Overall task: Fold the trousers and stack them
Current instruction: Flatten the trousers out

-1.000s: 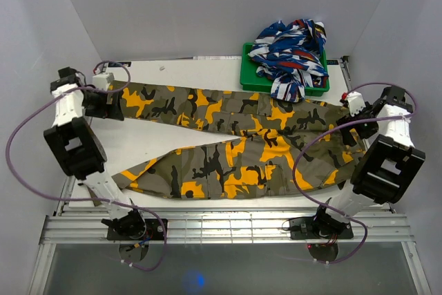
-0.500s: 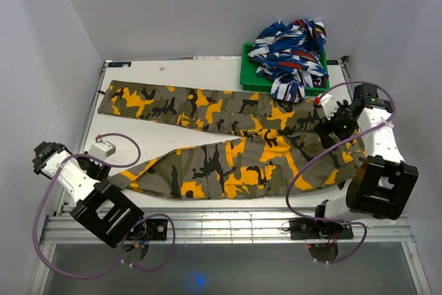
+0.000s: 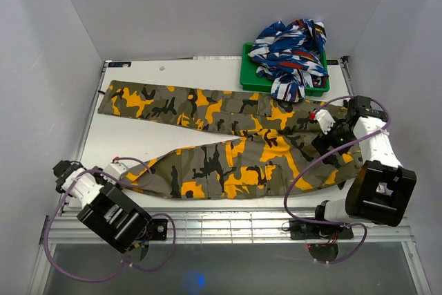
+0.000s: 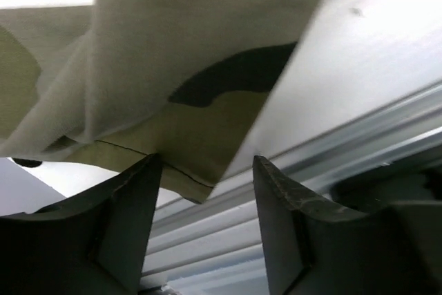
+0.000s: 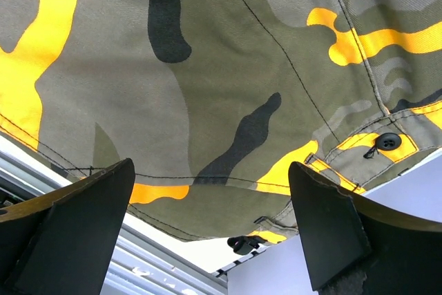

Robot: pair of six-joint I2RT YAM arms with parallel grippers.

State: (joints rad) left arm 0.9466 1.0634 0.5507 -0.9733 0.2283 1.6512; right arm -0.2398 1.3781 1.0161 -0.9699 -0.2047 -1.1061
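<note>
**Camouflage trousers lay spread as two arms stood at hem and waist**

The trousers (image 3: 228, 150), printed in olive, black and orange-yellow, lay flat and unfolded on the white table (image 3: 138, 136), their two legs splayed in a narrow V. The left gripper (image 4: 207, 167) sat low at the table's near edge with its jaws parted. The hem corner of the nearer leg showed in the gap just beyond its fingertips. In the wrist view the cloth draped over the table's lip there, with no pinch on it to be seen. Just behind that gripper, toward its own arm's base, ran the aluminium rails (image 3: 228, 226) of the frame. The other leg stretched well away ahead of it, toward the table's far left corner.

The right gripper (image 5: 210, 170) hung over the waist end of the trousers, jaws spread wide and holding nothing. The printed cloth filled the view directly beneath it. A stitched edge crossed between its two fingers, and a dark button (image 5: 388, 141) sat on an orange-trimmed flap off toward the right-hand finger. Whether the fingertips touched the cloth could not be told.

Farther out from the right gripper, at the back of the table, a green bin (image 3: 250, 81) held a heap of blue, white and red cloth (image 3: 290, 46). Part of the heap spilled over the bin's front wall, just beside the trousers' far edge. The two grippers stood well apart, one at each end of the garment
</note>
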